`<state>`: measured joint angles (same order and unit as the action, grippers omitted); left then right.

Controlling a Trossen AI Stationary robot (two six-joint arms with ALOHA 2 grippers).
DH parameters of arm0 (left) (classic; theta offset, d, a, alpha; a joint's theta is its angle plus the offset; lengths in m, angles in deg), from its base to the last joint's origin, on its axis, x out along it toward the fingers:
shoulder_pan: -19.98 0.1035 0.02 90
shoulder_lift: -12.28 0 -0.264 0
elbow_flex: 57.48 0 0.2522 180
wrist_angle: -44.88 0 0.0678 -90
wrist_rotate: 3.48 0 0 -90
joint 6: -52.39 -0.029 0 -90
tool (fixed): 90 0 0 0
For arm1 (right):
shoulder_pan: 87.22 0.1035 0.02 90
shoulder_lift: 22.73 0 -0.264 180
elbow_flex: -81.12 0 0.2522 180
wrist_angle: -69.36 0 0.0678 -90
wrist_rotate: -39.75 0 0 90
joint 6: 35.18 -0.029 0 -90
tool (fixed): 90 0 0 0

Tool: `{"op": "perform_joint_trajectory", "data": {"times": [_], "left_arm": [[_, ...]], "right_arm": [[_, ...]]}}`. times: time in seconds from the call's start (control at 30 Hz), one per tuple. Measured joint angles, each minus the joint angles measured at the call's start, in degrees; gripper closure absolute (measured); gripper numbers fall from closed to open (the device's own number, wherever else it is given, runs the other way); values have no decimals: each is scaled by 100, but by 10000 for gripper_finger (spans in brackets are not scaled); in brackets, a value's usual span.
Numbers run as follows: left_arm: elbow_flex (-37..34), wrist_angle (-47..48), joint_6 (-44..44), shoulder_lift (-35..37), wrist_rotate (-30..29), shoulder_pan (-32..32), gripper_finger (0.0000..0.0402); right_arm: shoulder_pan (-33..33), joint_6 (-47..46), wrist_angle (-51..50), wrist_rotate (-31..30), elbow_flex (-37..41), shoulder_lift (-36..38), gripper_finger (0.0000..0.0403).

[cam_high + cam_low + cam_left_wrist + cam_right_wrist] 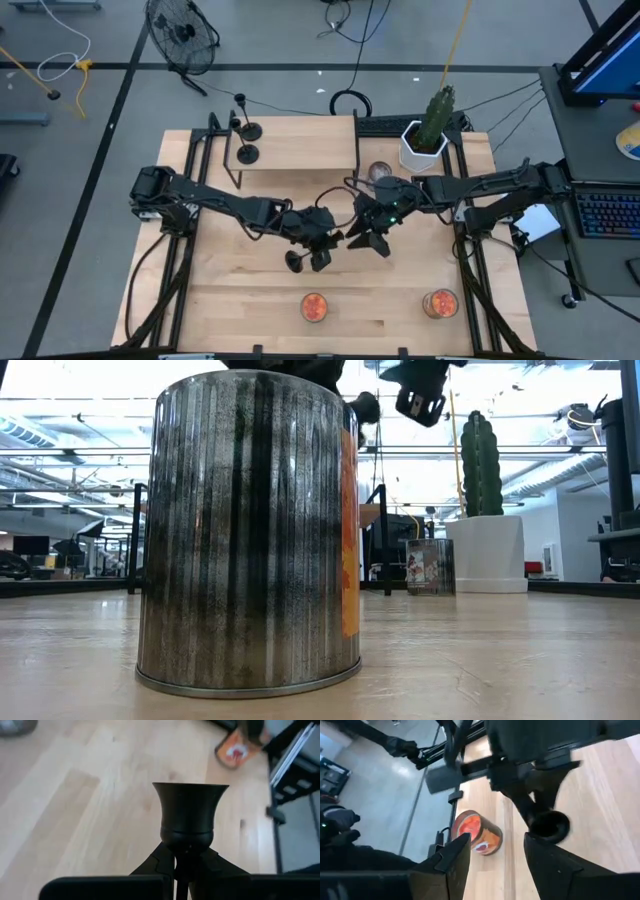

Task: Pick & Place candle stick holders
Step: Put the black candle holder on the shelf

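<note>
Beside the left tool [318, 250], holder [190, 817] base visible.

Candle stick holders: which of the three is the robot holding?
The one mid-table, clamped in the left gripper; the other two stand on the raised shelf.

orange jars [314, 307], potted cactus [428, 135] (white pot)

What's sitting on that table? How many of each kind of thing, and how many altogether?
Candle holders: 3 (two on the shelf, one mid-table held in the left jaws, with the right jaws open beside it)
Orange jars: 2
Clear jar: 1
Potted cactus: 1
Total: 7
</note>
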<state>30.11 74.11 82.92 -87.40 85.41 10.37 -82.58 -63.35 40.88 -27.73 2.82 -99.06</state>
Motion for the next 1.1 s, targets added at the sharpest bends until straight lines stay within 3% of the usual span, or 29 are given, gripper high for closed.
{"op": "perform_joint_trajectory", "data": {"times": [0.3, 0.6, 0.87, 1.0, 1.1], "left_arm": [[0, 454, 20, 115, -239, -95, 378], [-1, 701, 151, 711, -1749, -316, 378], [-2, -10, -287, 1262, -3282, -605, 378], [-11, -545, -701, 1380, -3669, -639, 378], [26, -1136, -956, 1380, -3861, -563, 378]], "right_arm": [[54, -284, -529, 22, 0, 163, 227], [81, -445, -2129, -436, 0, 336, 234], [72, 120, -2424, -464, 9, 623, 322], [72, 507, -2399, -483, 9, 941, 386], [72, 661, -2263, -635, 125, 1316, 395]]}}
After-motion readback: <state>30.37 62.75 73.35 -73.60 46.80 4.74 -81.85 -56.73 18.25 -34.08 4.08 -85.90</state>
